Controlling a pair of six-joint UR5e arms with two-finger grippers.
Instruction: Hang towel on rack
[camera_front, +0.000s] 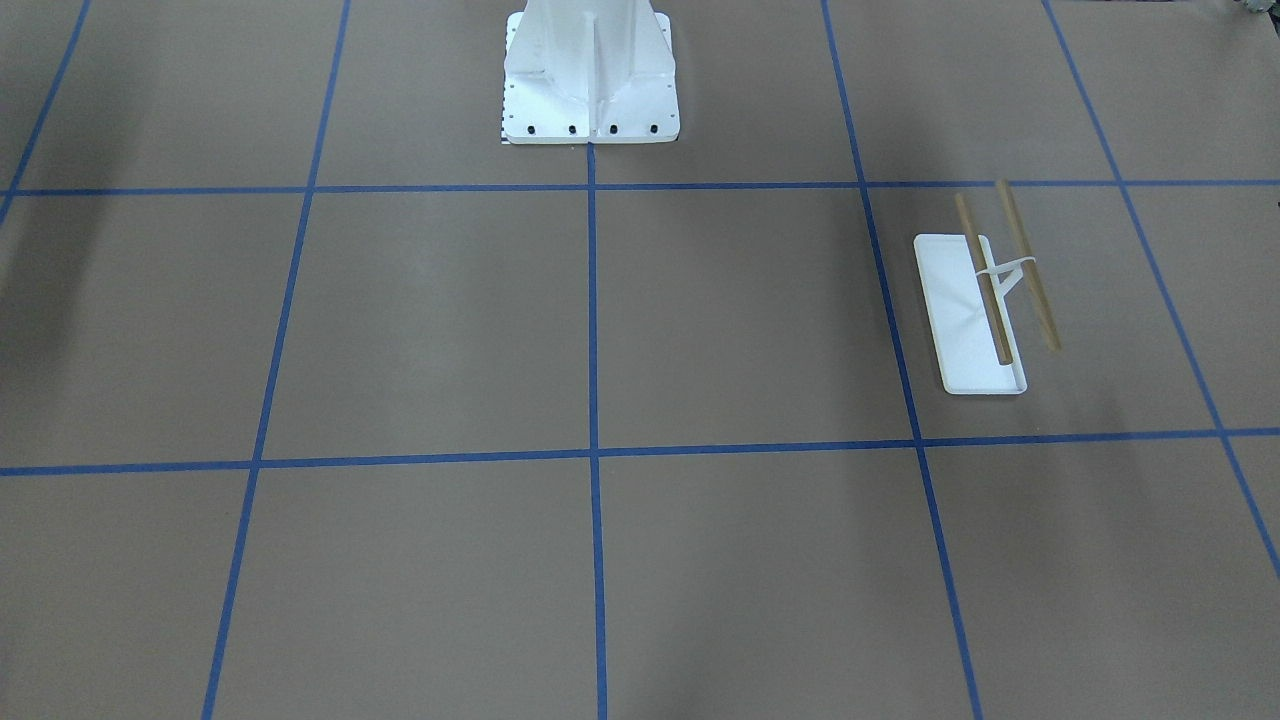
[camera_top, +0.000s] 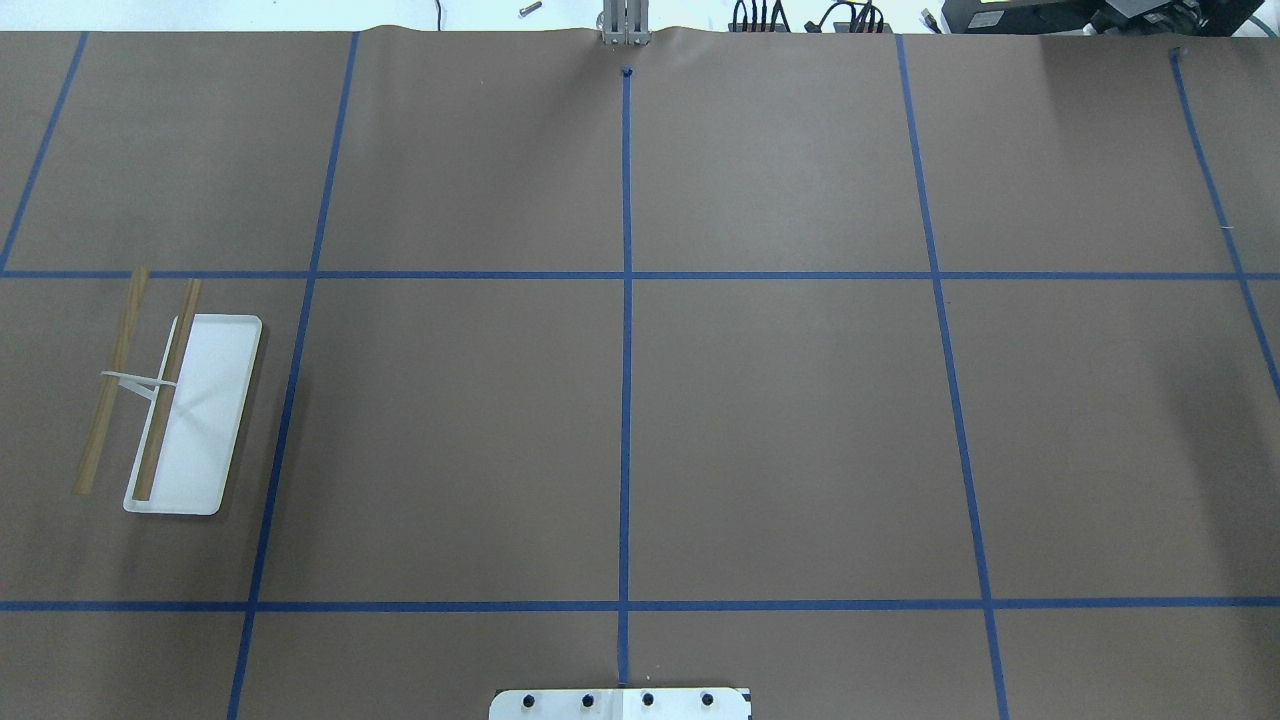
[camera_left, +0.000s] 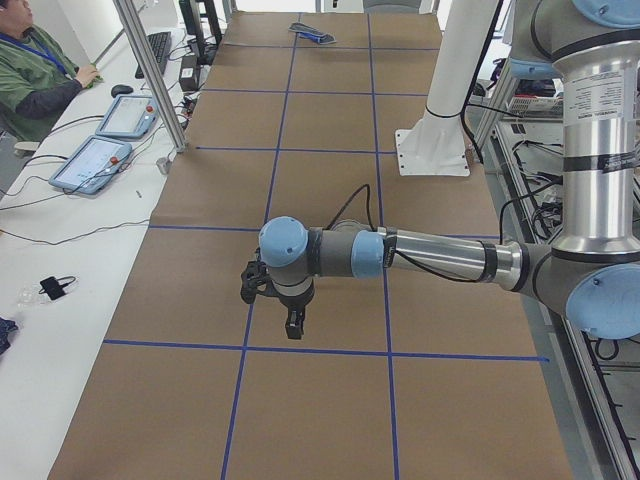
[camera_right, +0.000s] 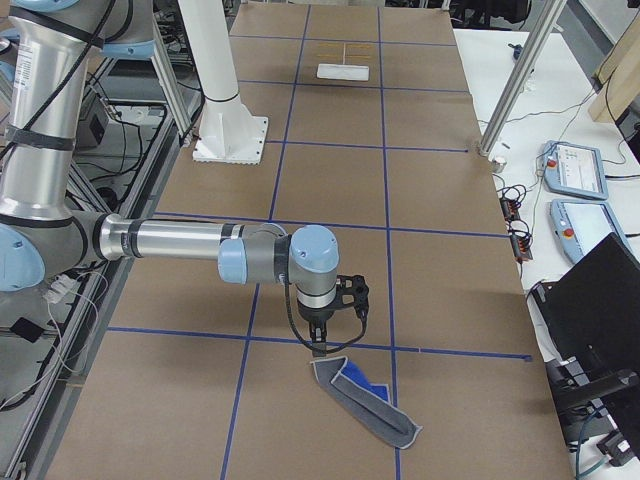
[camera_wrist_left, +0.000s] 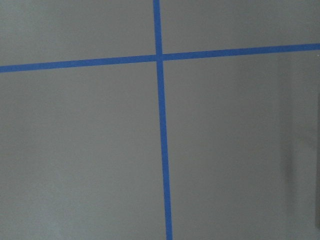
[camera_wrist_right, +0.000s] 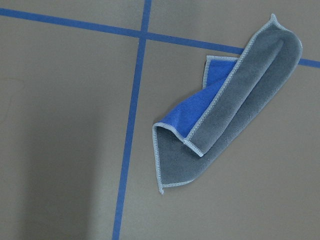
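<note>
Grey, blue-faced fleecy towel (camera_wrist_right: 250, 95) lies folded, pale-edged.

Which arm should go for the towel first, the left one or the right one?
Right. The right gripper hangs close over one end of the towel, and its wrist camera looks straight down on the cloth. The left gripper is far from it, and its wrist camera shows no towel at all.

I see the towel (camera_wrist_right: 235, 110) lying flat on the bench (camera_wrist_right: 60, 150) at the robot's right end. It is folded over itself, grey face mostly up, with a blue strip showing and pale stitched edges. The rack (camera_top: 195, 410) stands upright well apart on the robot's left: white base, two parallel light-wood rods (camera_top: 152, 450).
</note>
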